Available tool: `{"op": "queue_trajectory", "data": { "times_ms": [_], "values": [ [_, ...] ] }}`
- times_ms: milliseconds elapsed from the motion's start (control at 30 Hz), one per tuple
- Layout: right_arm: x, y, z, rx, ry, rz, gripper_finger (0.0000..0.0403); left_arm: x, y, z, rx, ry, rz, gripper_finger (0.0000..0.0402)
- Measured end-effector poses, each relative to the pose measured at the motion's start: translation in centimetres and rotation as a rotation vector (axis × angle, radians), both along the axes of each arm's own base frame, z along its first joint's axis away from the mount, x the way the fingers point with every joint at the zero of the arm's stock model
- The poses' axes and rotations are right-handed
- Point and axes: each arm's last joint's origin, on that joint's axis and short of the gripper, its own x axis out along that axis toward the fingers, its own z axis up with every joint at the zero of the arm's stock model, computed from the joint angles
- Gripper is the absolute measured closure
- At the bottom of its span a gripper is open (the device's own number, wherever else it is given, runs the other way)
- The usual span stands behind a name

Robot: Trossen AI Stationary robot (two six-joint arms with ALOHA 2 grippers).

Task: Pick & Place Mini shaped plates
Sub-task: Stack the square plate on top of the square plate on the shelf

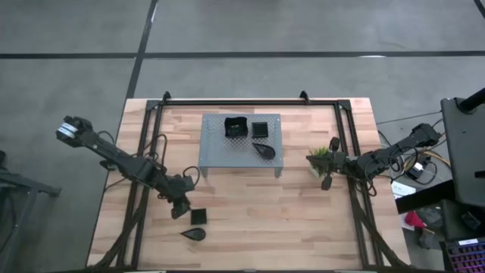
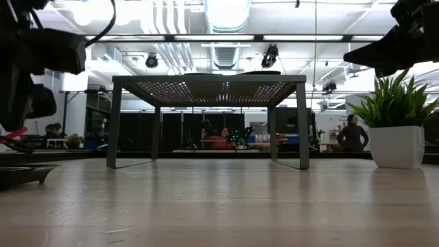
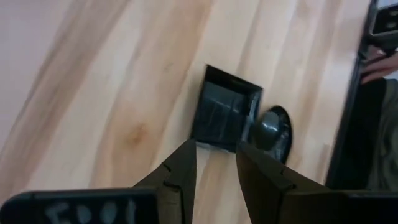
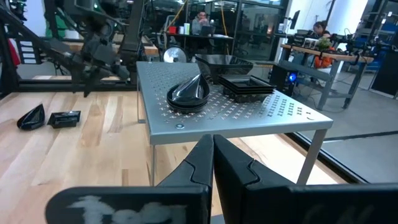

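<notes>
While three plates (image 1: 250, 136) already sit on the rack (image 1: 216, 158) from above, you've two left: square plate (image 1: 198, 217) and leaf plate (image 1: 194, 234). Left wrist: left gripper (image 3: 216, 157) narrowly parted, empty, over the square one. Right wrist: right gripper (image 4: 213, 151) closed, idle beside the rack.

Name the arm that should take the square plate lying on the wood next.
Left. The left gripper hovers open right beside the square plate and teardrop plate on the table. The right gripper, shut, waits far off by the plant.
</notes>
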Motion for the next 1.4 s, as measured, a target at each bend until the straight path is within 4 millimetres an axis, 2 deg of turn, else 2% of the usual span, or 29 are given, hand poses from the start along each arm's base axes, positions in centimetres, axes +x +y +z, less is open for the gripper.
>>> {"op": "queue_trajectory", "data": {
  "times_ms": [367, 667, 1000, 1400],
  "values": [
    [0.0, 0.0, 0.0, 0.0, 0.0, 0.0, 0.0394, -0.1, 0.0, -1.8, -0.008, -0.107, 0.009, 0.0296],
    [0.0, 0.0, 0.0, 0.0, 0.0, 0.0, 0.0394, 0.2, -0.6, -2.3, -0.016, -0.158, 0.002, 0.0296],
    [0.0, 0.0, 0.0, 0.0, 0.0, 0.0, 0.0394, 0.5, -0.9, -2.6, 0.008, -0.159, 0.023, 0.0296],
    [0.0, 0.0, 0.0, 0.0, 0.0, 0.0, 0.0394, 0.8, -1.6, -4.1, 0.064, -0.103, -0.028, 0.0296]
  ]
}}
